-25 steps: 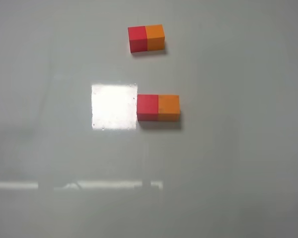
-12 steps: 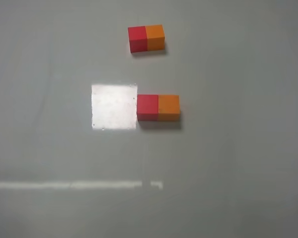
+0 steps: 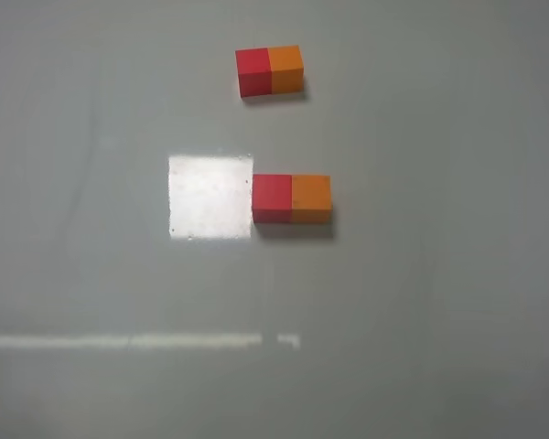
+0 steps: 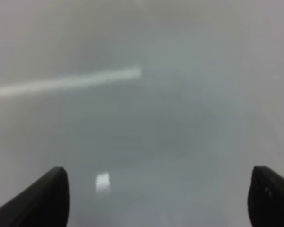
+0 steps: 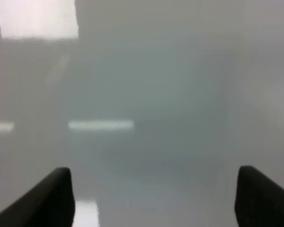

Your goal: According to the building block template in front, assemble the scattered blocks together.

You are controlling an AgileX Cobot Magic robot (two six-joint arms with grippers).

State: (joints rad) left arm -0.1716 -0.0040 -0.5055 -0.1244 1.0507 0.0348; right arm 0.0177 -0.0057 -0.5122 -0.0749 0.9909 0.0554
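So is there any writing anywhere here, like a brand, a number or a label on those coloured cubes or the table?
None: no text can be read in any view.
The far red-and-orange bar: plain faces, no marks.
The near red cube and orange cube: plain too.
The grey table: only bright light reflections, no print.
Both wrist views are blurred and show no lettering.

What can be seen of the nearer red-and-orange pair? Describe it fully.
The pair is a matte red cube and an equal-sized orange cube, red on the left, set flush side by side as one bar. It lies flat on the grey table, its red end next to a bright patch of glare. Nothing else touches it.
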